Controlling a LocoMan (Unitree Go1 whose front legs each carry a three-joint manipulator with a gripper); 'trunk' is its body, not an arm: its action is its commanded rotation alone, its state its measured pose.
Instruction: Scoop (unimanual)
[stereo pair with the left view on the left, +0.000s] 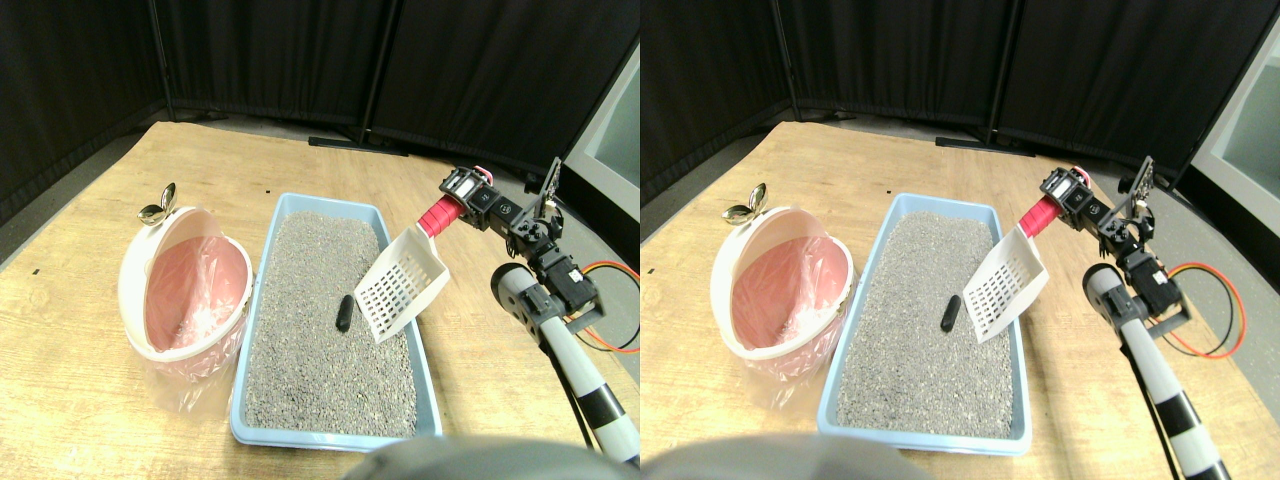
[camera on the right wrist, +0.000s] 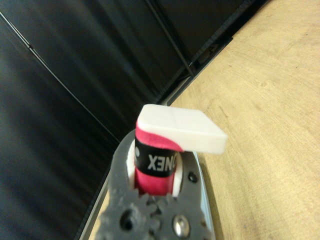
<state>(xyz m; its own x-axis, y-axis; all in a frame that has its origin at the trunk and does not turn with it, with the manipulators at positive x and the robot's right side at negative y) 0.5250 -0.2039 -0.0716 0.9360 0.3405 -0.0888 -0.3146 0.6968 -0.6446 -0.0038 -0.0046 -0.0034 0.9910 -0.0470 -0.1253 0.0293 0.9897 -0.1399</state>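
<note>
Gripping the red wrapped handle (stereo pair with the left view on the left: 437, 214) of a white slotted scoop (stereo pair with the left view on the left: 402, 283), the right hand (stereo pair with the left view on the left: 468, 190) sits at about two o'clock from the litter tray (stereo pair with the left view on the left: 255, 300); in the wrist view the jaws close on either side of that handle (camera on the right wrist: 156, 165). Its blade hangs tilted over the tray's right edge, lower lip close to the litter or just touching it, though I cannot tell which.

Nothing is scooped yet, as far as I can judge: the scoop looks empty, and the small dark lump (stereo pair with the left view on the left: 343, 312) lies on the grey litter near the tray's middle, at roughly nine o'clock from the blade and just beside it. Digging under it, lifting and dumping all remain.

At nine o'clock from the tray, on the wooden counter (stereo pair with the left view on the left: 80, 400), a tilted white bin (stereo pair with the left view on the left: 135, 270) holds a pink liner and seems otherwise empty.
</note>
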